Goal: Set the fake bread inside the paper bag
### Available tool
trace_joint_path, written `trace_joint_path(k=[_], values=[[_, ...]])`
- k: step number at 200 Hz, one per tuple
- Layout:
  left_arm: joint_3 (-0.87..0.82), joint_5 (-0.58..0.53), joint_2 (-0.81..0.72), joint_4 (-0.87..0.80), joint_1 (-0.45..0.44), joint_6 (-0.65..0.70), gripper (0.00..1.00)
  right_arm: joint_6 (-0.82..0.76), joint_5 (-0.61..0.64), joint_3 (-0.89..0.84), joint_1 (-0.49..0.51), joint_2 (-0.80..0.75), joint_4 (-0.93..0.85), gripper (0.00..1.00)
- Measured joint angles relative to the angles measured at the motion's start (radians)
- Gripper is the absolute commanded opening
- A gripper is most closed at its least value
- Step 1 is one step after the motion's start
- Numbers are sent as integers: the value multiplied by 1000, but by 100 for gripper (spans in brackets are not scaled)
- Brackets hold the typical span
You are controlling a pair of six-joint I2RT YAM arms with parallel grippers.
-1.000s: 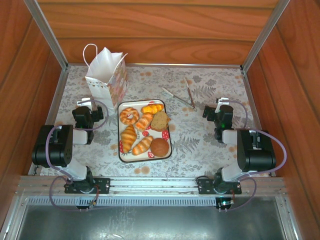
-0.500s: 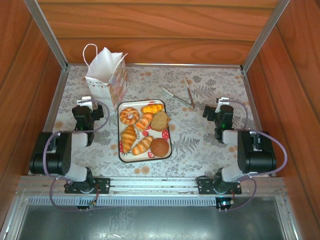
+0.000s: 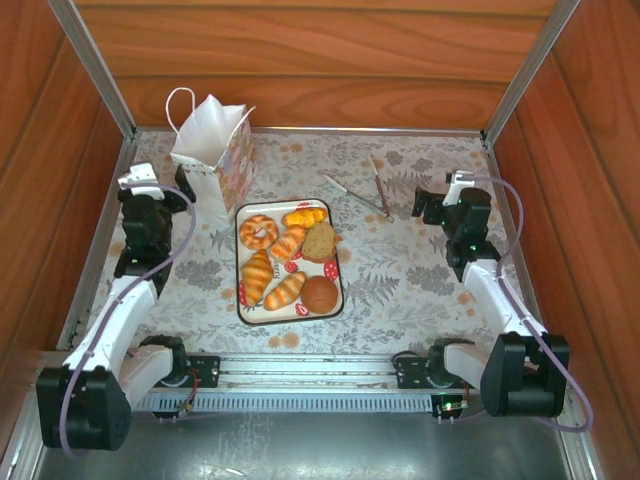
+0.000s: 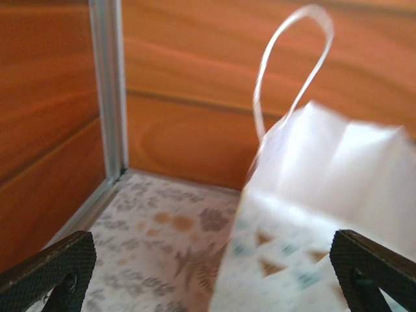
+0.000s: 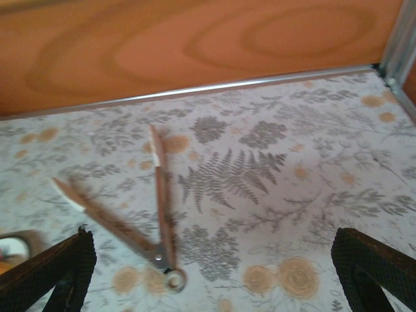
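Since a second ago both arms have stretched out from their bases and away from the tray (image 3: pixel 262 312). The left pincer (image 3: pixel 140 188) has gone from beside the tray's left rim to a spot farther left and farther back, about level with the tray's far edge. The right pincer (image 3: pixel 438 205) has likewise moved back on the tray's right side. Tray, pastries, bag and tongs lie where they did.

Left pincer: spread wide, nothing in it. In the left wrist view its two dark fingertips (image 4: pixel 49 270) sit at the bottom corners, with the paper bag (image 4: pixel 325 195) blurred between and beyond them.

Right pincer (image 5: pixel 214 276): spread wide, nothing in it. In the right wrist view the tongs (image 5: pixel 156 214) lie flat on the floral desk (image 5: pixel 273 169) ahead of it, legs splayed, hinge end nearest.

The fake bread (image 3: pixel 288 255): all on the tray, about seven pieces.
- ring doughnut (image 3: pixel 259 232) at the far-left corner
- brown slice (image 3: pixel 320 240) by the right rim
- round dark bun (image 3: pixel 320 294) at the near-right corner
- croissants and long rolls between them

The paper bag (image 3: pixel 212 150) stands upright just beyond the tray's far-left corner, mouth open, one cord handle up.

The tongs (image 3: pixel 360 190) lie beyond the tray's far-right corner, between the tray and the right pincer.
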Motion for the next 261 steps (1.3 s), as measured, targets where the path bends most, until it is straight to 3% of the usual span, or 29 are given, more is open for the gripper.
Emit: trace_joint_path(k=[27,65,117,175,225,261], values=[[192,43,-18,-217,0,-59,95,-8,-97,174,0,39,-197,100],[491,73,76,-571,5,-80,95,-25,-177,359,3,145,-397,100],[708,143,218,-881,74,-72,96,-71,-207,539,52,332,-628,100],[861,262,376,-1018,166,-49,98,-89,-324,598,130,493,-757,95],[975,397,539,-1063,222,-10,98,-78,-383,588,139,526,-766,96],[1091,499,685,-1076,220,-6,90,-72,-385,586,139,526,-763,95]])
